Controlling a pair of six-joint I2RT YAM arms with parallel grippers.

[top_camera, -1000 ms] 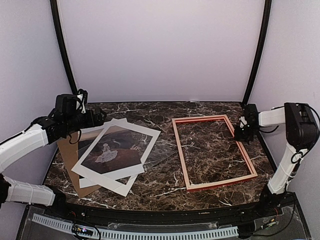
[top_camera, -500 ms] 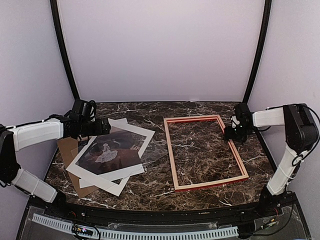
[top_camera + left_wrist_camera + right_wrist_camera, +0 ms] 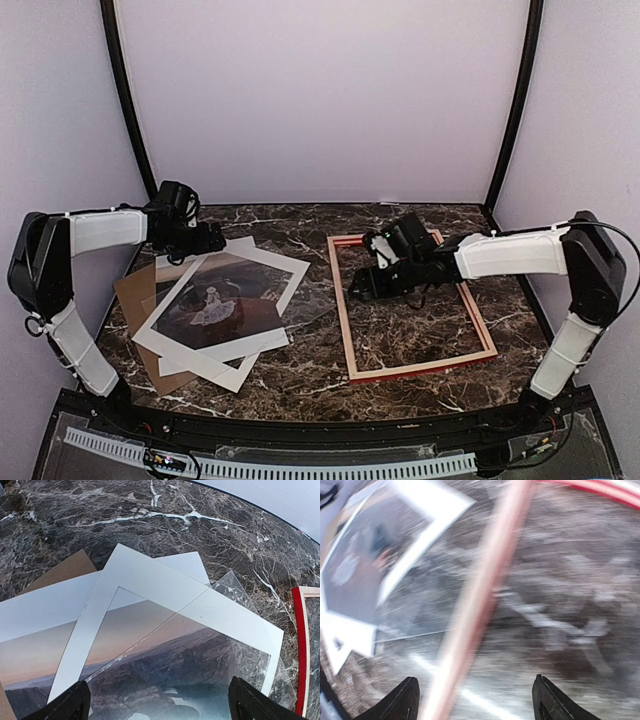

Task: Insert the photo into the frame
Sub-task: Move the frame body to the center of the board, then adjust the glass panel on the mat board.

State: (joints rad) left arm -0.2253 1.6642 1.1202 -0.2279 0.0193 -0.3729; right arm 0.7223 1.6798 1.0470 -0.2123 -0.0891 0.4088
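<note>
No text, label or number is legible on the photo (image 3: 215,305) or the frame (image 3: 341,310).

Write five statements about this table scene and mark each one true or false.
1. The frame lies flat and empty on the table. True.
2. The photo is inside the frame. False: it lies to the left of the frame, on a brown board.
3. A white mat lies over the photo. True.
4. The left gripper grips the photo. False: it hovers open above the white mat.
5. The right gripper is over the frame. True.
</note>
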